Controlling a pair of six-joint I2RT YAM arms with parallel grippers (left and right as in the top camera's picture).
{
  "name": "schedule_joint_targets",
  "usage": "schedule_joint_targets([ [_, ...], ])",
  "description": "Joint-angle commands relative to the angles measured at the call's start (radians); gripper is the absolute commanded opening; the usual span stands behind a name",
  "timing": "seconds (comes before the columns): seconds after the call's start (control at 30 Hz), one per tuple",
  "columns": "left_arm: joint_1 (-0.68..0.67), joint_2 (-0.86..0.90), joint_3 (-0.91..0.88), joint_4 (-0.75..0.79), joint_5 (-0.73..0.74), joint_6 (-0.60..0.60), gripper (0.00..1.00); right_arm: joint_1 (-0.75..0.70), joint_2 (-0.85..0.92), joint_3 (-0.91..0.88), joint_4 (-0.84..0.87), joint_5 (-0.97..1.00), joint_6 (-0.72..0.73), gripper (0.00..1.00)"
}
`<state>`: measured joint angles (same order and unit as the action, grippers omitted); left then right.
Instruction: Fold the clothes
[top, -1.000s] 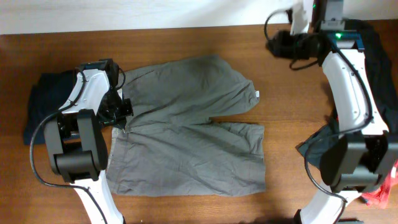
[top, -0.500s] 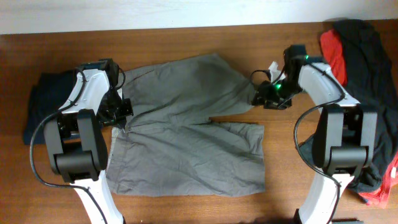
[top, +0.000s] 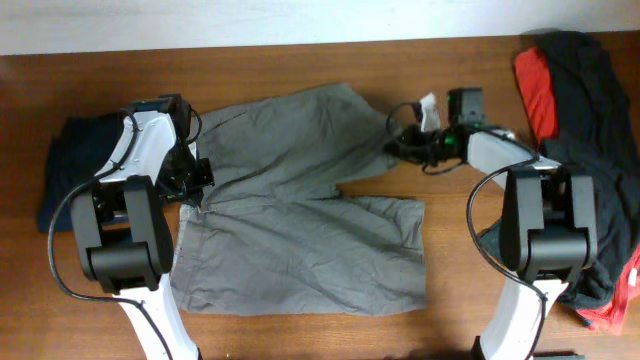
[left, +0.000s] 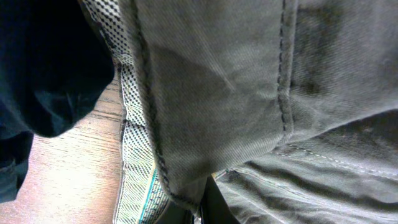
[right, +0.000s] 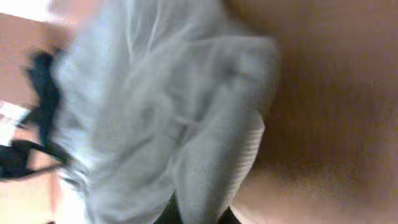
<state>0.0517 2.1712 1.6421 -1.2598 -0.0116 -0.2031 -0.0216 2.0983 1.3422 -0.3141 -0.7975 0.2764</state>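
Grey-khaki shorts (top: 300, 230): flat on counter (top: 460, 300) beside navy garment (top: 62, 170), long axis running away from it; left gripper (top: 190, 172) pinches near waistband (top: 185, 250), right gripper (top: 405, 148) pinches raised far leg hem (top: 392, 138).

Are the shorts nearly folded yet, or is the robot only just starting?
Only just starting. Done: the shorts lie spread flat on the table. In hand: the left claw pinches the waistband, and the right claw seems to pinch one leg's hem, bunching it. Left: every fold; no part lies over another yet.
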Motion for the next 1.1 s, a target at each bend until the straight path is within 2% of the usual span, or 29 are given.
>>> schedule_joint_targets([
  [0.0,0.000,-0.008,0.007,0.006,-0.019,-0.013,0.04,-0.069,-0.083,0.198,-0.018,-0.154,0.014,0.04],
  [0.07,0.000,-0.008,0.007,0.007,-0.019,-0.013,0.04,-0.098,-0.124,0.336,-0.113,-0.159,-0.008,0.04],
  [0.13,0.000,-0.008,0.007,0.007,-0.019,-0.013,0.04,-0.111,-0.153,0.463,-0.275,-0.070,-0.054,0.04],
  [0.23,0.000,-0.008,0.007,0.008,-0.019,-0.013,0.04,-0.103,-0.162,0.530,-0.525,0.280,-0.085,0.04],
  [0.3,0.000,-0.008,0.007,0.008,-0.019,-0.013,0.04,-0.097,-0.156,0.514,-0.615,0.438,-0.085,0.05],
  [0.37,0.000,-0.008,0.007,0.008,-0.019,-0.013,0.04,-0.097,-0.145,0.479,-0.713,0.643,-0.085,0.10],
  [0.5,0.000,-0.008,0.007,0.008,-0.019,-0.013,0.04,-0.100,-0.132,0.393,-0.734,0.840,-0.084,0.10],
  [0.57,0.000,-0.008,0.007,0.006,-0.019,-0.013,0.04,-0.102,-0.128,0.362,-0.734,0.886,-0.081,0.15],
  [0.7,0.000,-0.008,0.007,0.003,-0.019,-0.013,0.04,-0.118,-0.128,0.338,-0.746,1.053,0.061,0.15],
  [0.8,0.000,-0.008,0.007,0.003,-0.019,-0.013,0.04,-0.139,-0.128,0.339,-0.718,1.025,0.107,0.15],
  [0.97,0.000,-0.008,0.007,0.003,-0.019,-0.013,0.04,-0.149,-0.128,0.339,-0.616,0.699,-0.041,0.24],
  [1.07,0.000,-0.008,0.007,0.007,-0.019,-0.013,0.04,-0.128,-0.115,0.338,-0.563,0.483,-0.129,0.32],
])
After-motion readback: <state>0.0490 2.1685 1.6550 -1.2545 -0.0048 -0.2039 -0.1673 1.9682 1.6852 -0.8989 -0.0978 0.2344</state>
